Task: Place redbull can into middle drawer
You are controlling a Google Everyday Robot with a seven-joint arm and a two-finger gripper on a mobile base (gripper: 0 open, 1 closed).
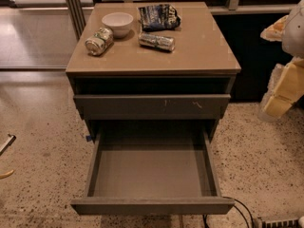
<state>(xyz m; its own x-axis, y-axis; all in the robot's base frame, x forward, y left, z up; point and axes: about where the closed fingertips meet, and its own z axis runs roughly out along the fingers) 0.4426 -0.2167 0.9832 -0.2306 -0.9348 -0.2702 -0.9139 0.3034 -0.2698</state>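
Observation:
The redbull can [156, 41], slim and silvery, lies on its side on the cabinet top [204, 51], right of centre, in front of a dark snack bag [158, 16]. The middle drawer [152, 167] is pulled fully open below, and its flat floor is bare. Above it is a shut drawer front with small pale scratches [152, 106]. My gripper [279, 95], pale yellow, hangs at the right edge of the view, well to the right of the cabinet and higher than the cabinet top. It holds nothing that I can see.
A white bowl [118, 23] and a shorter green-and-white can [99, 41] on its side sit at the cabinet top's left. Speckled floor surrounds the cabinet. Cables [240, 212] lie by the drawer's front right corner. A dark wall and glass panels stand behind.

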